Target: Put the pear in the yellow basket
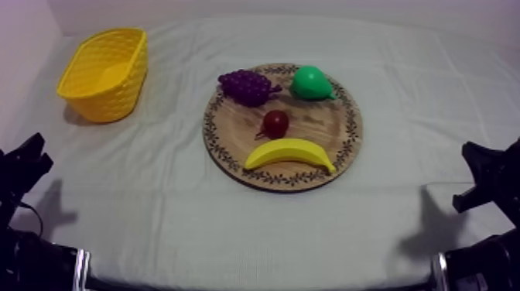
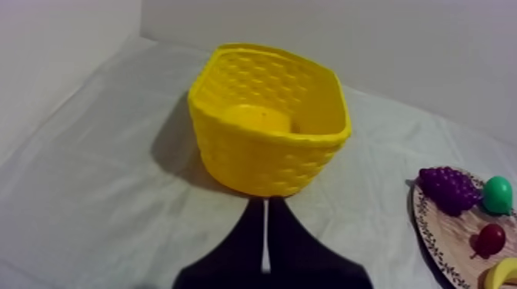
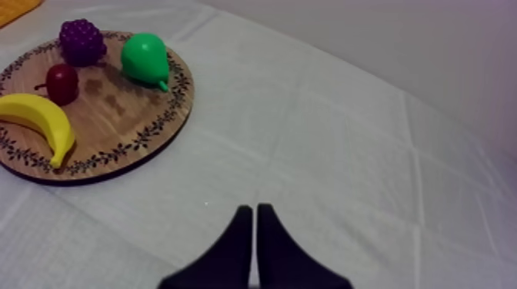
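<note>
Pear (image 1: pixel 311 82), grapes (image 1: pixel 246 85), banana (image 1: pixel 290 153) and small red fruit (image 1: pixel 275 122) lie on the wooden board (image 1: pixel 321 124); yellow basket (image 1: pixel 116 93) stands apart; left gripper (image 2: pixel 265 204) and right gripper (image 3: pixel 255 209) are pinched narrow.

One table (image 1: pixel 255 232), one basket (image 1: pixel 108 97), one board (image 1: pixel 329 124). Four toy fruits in all: one pear (image 1: pixel 310 82), one banana (image 1: pixel 289 153), one bunch of grapes (image 1: pixel 246 85), one small red fruit (image 1: pixel 275 122). Two grippers, one left gripper (image 2: pixel 265 203) and one right gripper (image 3: pixel 254 209), each with two fingers (image 3: pixel 240 246).
</note>
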